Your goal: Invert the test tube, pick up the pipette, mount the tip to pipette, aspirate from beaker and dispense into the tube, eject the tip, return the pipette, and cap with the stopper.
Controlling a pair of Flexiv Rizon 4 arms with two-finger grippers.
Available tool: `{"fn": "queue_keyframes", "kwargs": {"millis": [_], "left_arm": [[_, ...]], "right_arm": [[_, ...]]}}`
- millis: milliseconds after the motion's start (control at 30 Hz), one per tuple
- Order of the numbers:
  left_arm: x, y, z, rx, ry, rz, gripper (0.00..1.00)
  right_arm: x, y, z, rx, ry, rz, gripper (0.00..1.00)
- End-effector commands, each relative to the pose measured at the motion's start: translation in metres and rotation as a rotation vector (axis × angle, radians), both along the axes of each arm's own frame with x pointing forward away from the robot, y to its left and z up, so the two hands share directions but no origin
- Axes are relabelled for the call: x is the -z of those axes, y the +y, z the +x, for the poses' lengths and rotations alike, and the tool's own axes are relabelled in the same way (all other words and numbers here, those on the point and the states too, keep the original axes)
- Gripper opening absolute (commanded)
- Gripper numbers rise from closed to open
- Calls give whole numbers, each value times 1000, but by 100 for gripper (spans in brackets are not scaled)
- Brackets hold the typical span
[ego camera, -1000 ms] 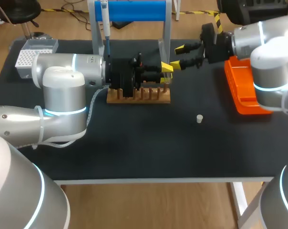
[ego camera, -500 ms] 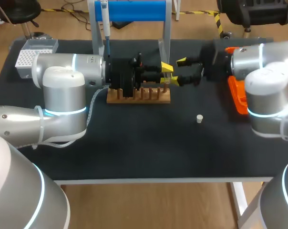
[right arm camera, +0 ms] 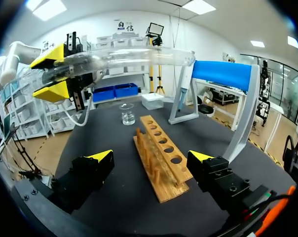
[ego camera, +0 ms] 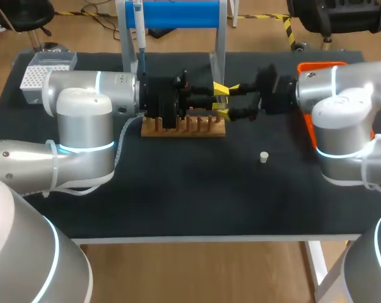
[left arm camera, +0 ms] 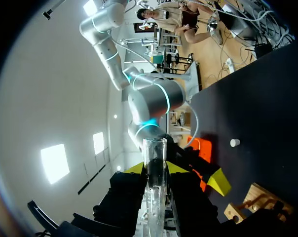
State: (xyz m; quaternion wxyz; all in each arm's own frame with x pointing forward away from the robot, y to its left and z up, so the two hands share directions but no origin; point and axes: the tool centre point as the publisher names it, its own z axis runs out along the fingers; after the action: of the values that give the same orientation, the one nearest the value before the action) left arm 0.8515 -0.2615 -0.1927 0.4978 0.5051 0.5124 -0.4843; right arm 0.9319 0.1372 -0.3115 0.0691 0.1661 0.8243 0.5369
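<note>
seeing the test tube (right arm camera: 124,60) clamped sideways in the left gripper (right arm camera: 53,73), over the wooden rack (right arm camera: 164,143). got the right gripper (right arm camera: 150,157) spread wide open near the tube's free end, not touching it. plus the stopper (ego camera: 263,157) loose on the table (ego camera: 178,202).

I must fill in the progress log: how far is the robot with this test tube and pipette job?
Nothing looks finished. In hand: the left gripper holds the clear glass test tube sideways, and the open right gripper sits near it, probably to help invert it. Still to do: the white and blue pipette hangs on its stand, and the small white stopper lies on the table.
</note>
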Motion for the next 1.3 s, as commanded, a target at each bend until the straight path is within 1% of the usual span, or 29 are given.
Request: {"fn": "queue_keyframes", "kwargs": {"millis": [33,333,400,467,533,600,633,700,800,867,967,1000,1033,1067,1300], "left_arm": [[0,-1,1,1,-2,0,0],[0,-1,1,1,-2,0,0],[1,0,-4,-12,67,22,0],[1,3,-6,-57,177,57,0],[-1,11,-4,-103,291,40,0],[-6,18,-1,-123,366,43,0],[-7,21,1,-133,419,46,0],[-8,26,6,-148,539,26,0],[-7,30,11,-148,652,12,0],[-6,31,13,-132,700,-2,0],[-5,32,15,-109,777,-52,0],[-5,32,16,-105,801,-52,0],[-6,32,17,-111,811,-43,0],[-9,34,18,-129,800,-37,0],[-9,34,18,-129,800,-37,0]], "right_arm": [[2,0,3,1,9,2,100],[2,0,3,1,9,2,100],[2,0,3,1,9,2,100],[2,0,3,1,9,2,100],[2,0,3,1,9,2,100],[2,0,3,1,9,2,100],[2,0,3,1,9,2,100],[2,0,3,1,9,2,100],[2,0,3,1,9,2,100],[2,0,3,1,9,2,100],[2,0,3,1,9,2,100],[2,0,3,1,9,2,100],[2,0,3,1,9,2,100],[2,0,3,1,9,2,100],[2,0,3,1,9,2,100]]}}
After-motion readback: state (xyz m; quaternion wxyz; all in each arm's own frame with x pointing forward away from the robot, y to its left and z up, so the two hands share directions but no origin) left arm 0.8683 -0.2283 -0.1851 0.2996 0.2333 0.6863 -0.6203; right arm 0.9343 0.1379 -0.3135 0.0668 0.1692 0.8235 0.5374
